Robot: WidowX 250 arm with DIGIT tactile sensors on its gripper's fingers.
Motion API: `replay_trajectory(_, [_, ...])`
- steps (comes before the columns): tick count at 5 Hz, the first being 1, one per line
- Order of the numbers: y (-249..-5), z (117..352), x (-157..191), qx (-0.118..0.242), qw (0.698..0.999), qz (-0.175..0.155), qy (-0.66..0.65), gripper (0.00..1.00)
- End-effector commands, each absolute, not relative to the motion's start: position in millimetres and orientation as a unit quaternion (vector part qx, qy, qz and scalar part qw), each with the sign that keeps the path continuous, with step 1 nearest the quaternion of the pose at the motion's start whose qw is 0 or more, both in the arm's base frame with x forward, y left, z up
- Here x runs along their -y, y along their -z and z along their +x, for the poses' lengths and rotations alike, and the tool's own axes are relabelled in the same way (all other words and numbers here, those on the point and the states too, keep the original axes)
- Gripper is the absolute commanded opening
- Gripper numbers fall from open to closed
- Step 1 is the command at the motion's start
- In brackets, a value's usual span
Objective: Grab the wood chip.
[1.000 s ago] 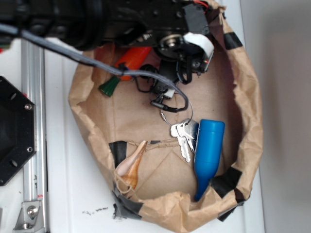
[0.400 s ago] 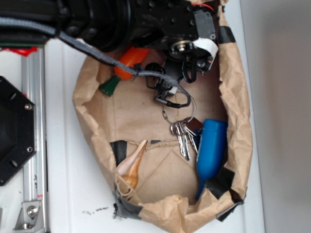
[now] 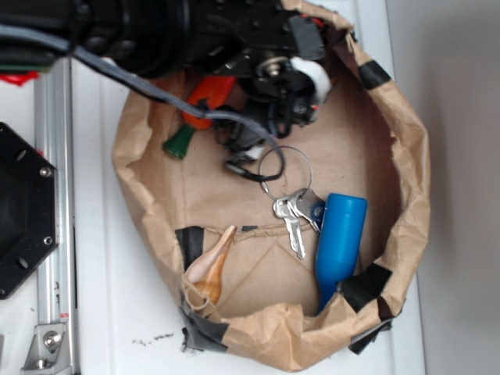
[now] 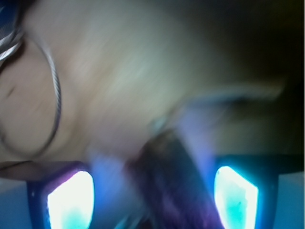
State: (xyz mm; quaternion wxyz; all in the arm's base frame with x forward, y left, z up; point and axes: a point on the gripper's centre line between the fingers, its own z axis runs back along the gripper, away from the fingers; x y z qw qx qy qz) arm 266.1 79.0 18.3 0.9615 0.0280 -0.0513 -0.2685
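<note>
The black arm (image 3: 156,31) reached in from the upper left edge of the exterior view, a grey cable (image 3: 117,74) draped along it. Its gripper (image 3: 269,129) hung low near the far wall of the paper bag. In the blurred wrist view, the gripper's two fingers (image 4: 71,200) stood apart, with a dark sliver between them; grip was unclear.

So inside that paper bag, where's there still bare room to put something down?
Bare floor lies right of the key ring, above the blue bottle, and between the seashell and keys. The top left is crowded: arm, toy carrot, cables.
</note>
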Motion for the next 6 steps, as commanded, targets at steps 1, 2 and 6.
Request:
replay_trajectory(1, [-36.9,264.1,-80.5,0.082,0.962,0.049,0.255,0.0])
replay_trajectory(2, [-36.1,264.7,-81.3,0.08,0.963,0.048,0.252,0.0])
replay_trajectory(6, [-102.8,268.6,-48.7,0.101,0.987,0.012,0.122,0.0])
